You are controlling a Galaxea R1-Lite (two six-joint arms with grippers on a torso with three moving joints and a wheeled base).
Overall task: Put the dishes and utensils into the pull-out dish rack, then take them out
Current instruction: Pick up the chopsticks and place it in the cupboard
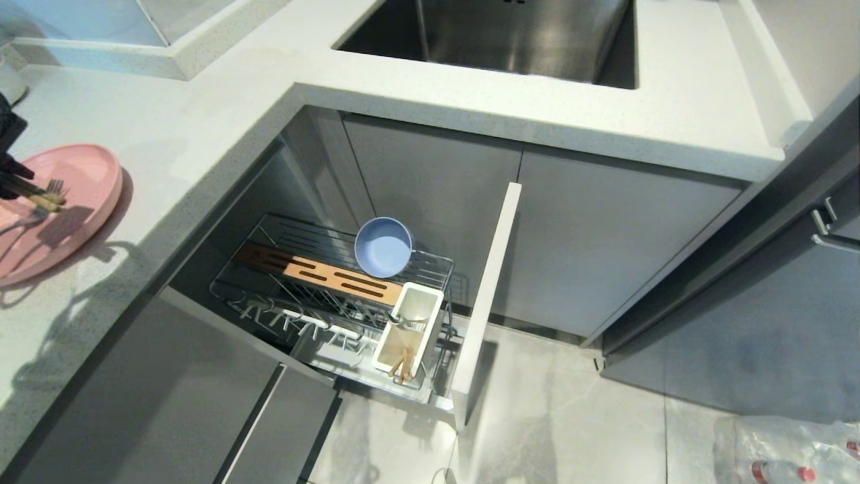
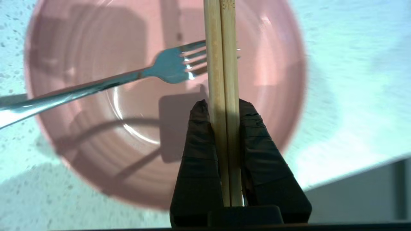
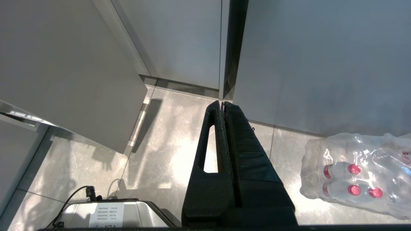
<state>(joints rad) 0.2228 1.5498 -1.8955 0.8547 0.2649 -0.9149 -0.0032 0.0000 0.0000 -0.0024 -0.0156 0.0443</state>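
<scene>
At the far left of the counter lies the pink plate. My left gripper hovers over it, shut on the pair of wooden chopsticks, which stick out past the fingertips. Across the plate, beneath the chopsticks, lies the silver fork; whether it rests on the plate I cannot tell. The pull-out dish rack stands open below the counter with the blue-grey bowl on edge in it. Its white utensil cup has wooden ends showing inside. My right gripper hangs shut and empty above the floor.
The rack's front panel juts out toward me on the right of the rack. A steel sink is set in the counter behind. A wrapped pack of bottles lies on the floor at the right. Grey cabinet fronts stand below the counter.
</scene>
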